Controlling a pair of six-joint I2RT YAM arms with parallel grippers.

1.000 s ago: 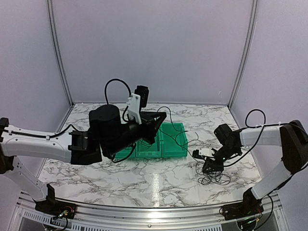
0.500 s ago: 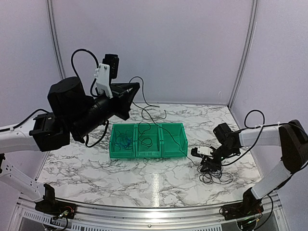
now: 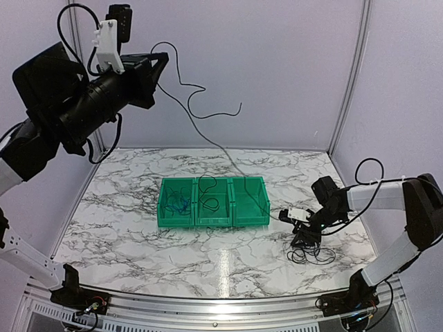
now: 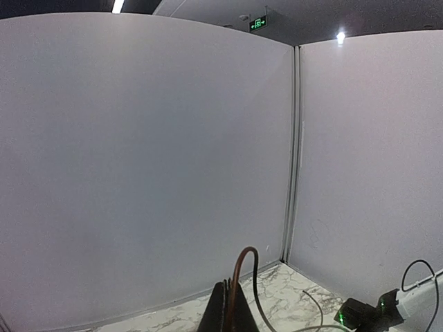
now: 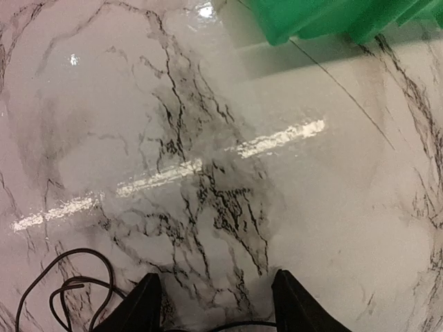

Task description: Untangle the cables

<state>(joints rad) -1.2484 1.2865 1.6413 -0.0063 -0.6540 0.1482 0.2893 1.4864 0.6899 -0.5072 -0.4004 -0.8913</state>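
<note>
On marble table (image 3: 138, 232), cables (image 3: 311, 256) coiled just beside spread right hand (image 3: 304, 239)

black cable (image 3: 196, 128) aloft, black tangle (image 3: 309, 256) lying flat

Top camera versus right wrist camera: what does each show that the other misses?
Top only: the left gripper raised high, shut on a black cable that trails down toward the table; a blue cable in the leftmost of the green bins. Right wrist only: the right gripper close up, fingers apart over the table. Both: the green bins and the black tangle beside that gripper.
</note>
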